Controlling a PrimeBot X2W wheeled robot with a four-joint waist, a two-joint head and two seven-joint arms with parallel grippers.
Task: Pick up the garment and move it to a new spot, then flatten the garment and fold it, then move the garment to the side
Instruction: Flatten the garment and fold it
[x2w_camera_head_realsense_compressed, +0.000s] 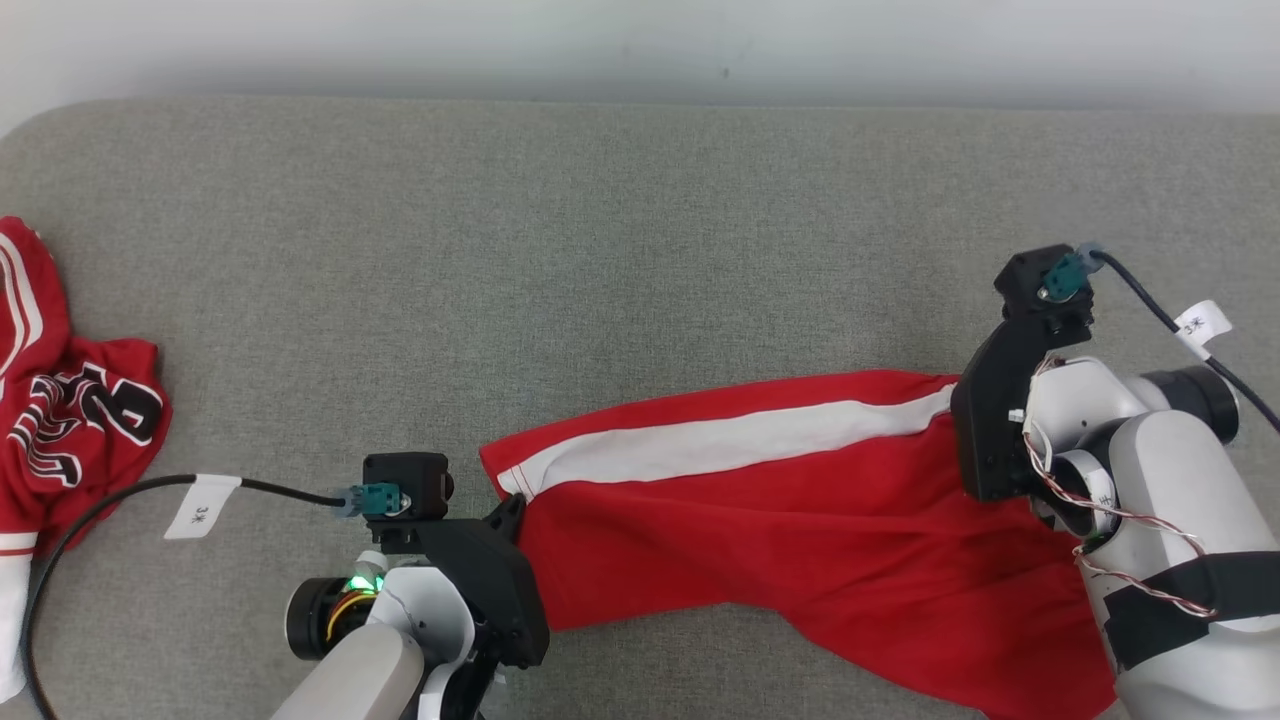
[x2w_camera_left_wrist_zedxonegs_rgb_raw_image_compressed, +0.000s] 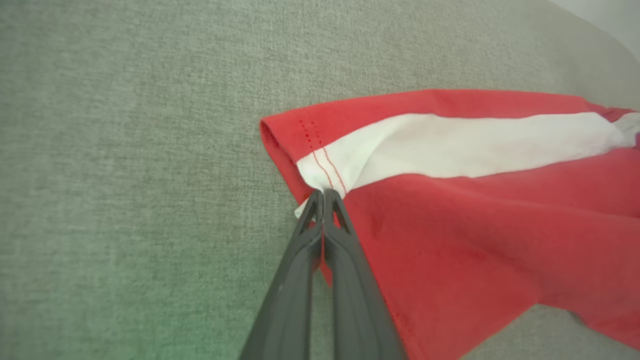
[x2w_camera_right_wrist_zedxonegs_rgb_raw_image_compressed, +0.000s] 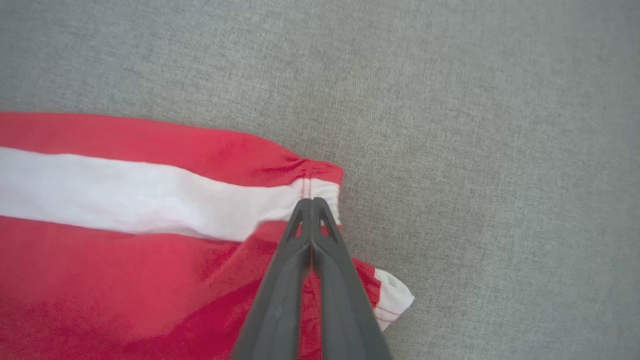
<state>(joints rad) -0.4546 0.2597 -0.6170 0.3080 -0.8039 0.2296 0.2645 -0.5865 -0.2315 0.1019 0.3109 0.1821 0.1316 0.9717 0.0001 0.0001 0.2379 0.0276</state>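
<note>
Surface (x2w_camera_head_realsense_compressed: 640, 250) of grey woven fabric is bounded by a pale wall (x2w_camera_head_realsense_compressed: 640, 40) at its far side, and the red garment (x2w_camera_head_realsense_compressed: 800, 520) lying on it is pinched at both striped ends by the left gripper (x2w_camera_left_wrist_zedxonegs_rgb_raw_image_compressed: 324, 192) and right gripper (x2w_camera_right_wrist_zedxonegs_rgb_raw_image_compressed: 312, 202).

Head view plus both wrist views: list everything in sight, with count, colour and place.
garment: one, red with a white stripe, stretched across mid-table between the grippers.
jersey: one, red with black-and-white lettering, crumpled at the table's left edge.
table: one, grey fabric top, under everything.
cables: two, black with white tags, one at each wrist.
left gripper: one, dark, shut on the garment's hemmed end.
right gripper: one, dark, shut on the garment's gathered end.
</note>
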